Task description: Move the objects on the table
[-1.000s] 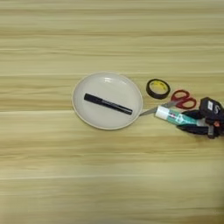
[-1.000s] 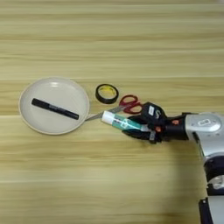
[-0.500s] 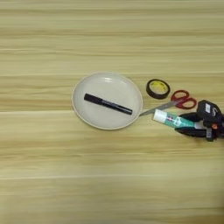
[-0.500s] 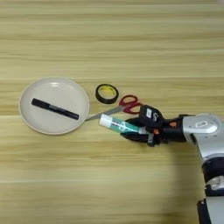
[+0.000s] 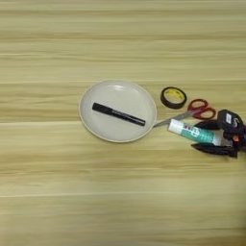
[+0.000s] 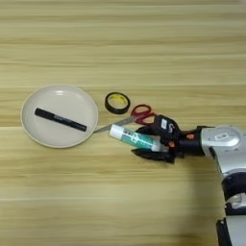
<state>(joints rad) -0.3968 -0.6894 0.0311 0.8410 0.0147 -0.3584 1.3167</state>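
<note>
A: Item one?
B: Glue stick (image 6: 133,138), white with a teal-green label. It lies on its side at a slant, cap end toward the plate, just beside the plate's right edge but outside it. Its rear half sits between the two black fingers (image 6: 146,154) of the right gripper (image 6: 144,141).

A: State of the fingers?
B: Opening around the glue stick, one finger along its far side and one along its near side. The silver forearm (image 6: 222,141) enters from the right edge.

A: Item two?
B: Marker pen (image 5: 118,114), slim and black. It lies inside the round cream plate (image 5: 91,125), slanting from upper left to lower right across the middle.

A: Other entries?
B: Scissors (image 5: 192,111) with red handles. The blades point toward the plate, with the tip at its right rim; whether they touch cannot be told. The handles lie just behind the glue stick and close to the gripper. A roll of tape (image 6: 117,103), black outside and yellow inside, lies flat just above the scissors, apart from the plate.

A: And the surface?
B: Light wood grain (image 5: 120,197) with pale horizontal plank stripes. All items cluster in the middle band toward the right.
</note>
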